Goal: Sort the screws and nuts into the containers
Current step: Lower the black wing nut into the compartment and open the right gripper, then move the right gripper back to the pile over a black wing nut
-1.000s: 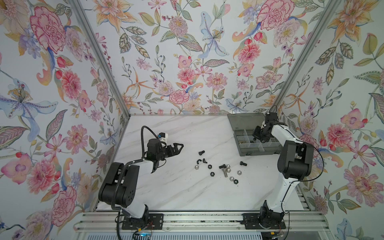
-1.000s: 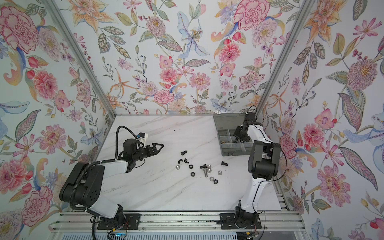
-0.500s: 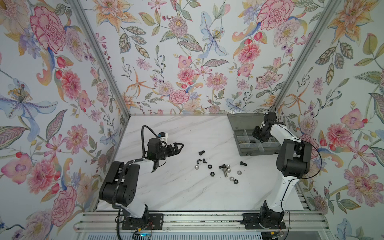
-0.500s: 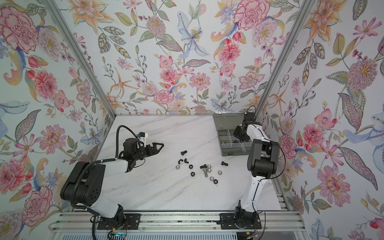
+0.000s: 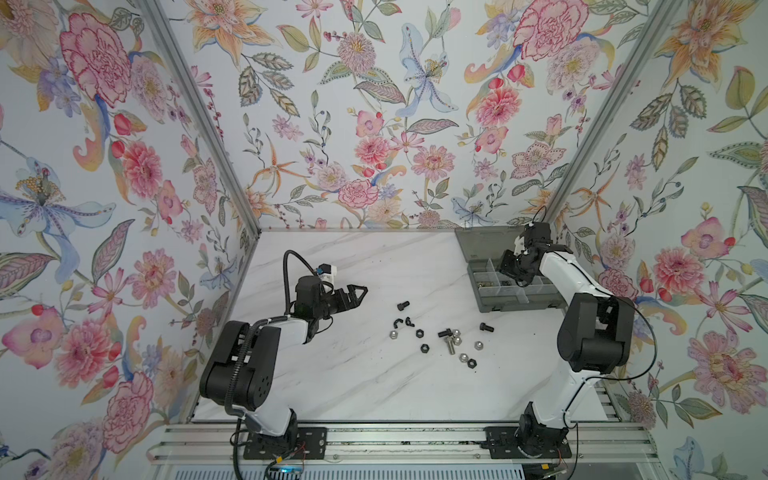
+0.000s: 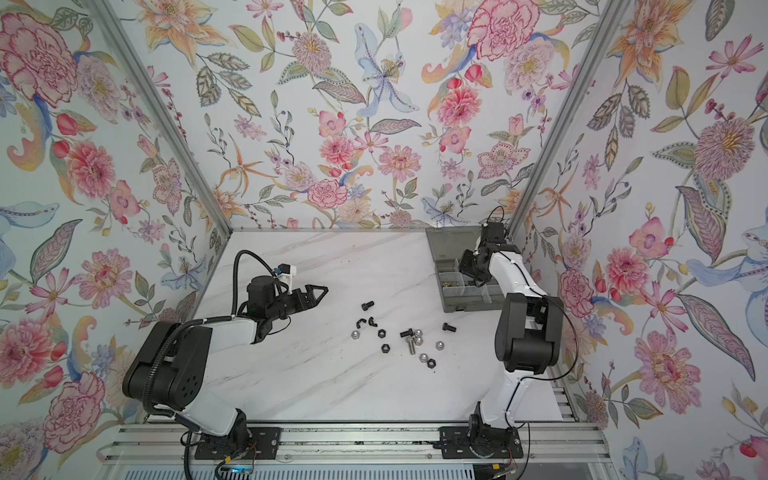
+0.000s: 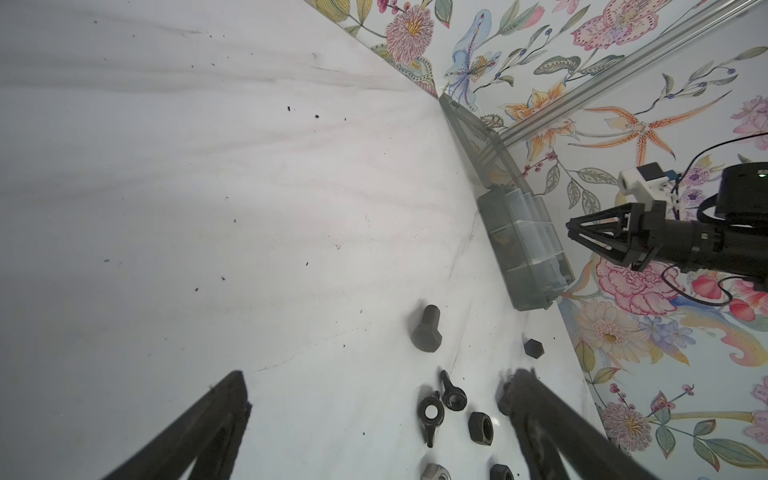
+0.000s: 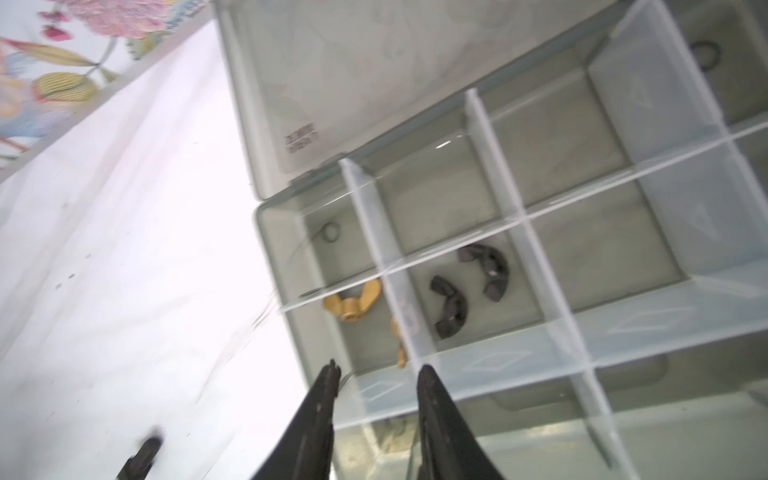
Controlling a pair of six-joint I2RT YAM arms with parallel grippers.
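Where divided, smoky-grey plastic box (image 8: 557,137): brass winged nuts (image 8: 353,303), black winged nuts (image 8: 451,309), adjacent cells.
Silver screw (image 5: 449,345): axis front-to-back.
Left gripper (image 5: 362,293), right gripper (image 8: 379,368): parted, empty.

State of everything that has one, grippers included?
left gripper: open, empty
right gripper: open, empty, over organiser box
lid: open
loose screws and nuts: unsorted, on the table
black wing nuts: two, in one cell
brass wing nuts: in the neighbouring cell

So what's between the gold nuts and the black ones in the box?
A thin divider: brass wing nuts in one cell, black wing nuts in the next, seen in the right wrist view.
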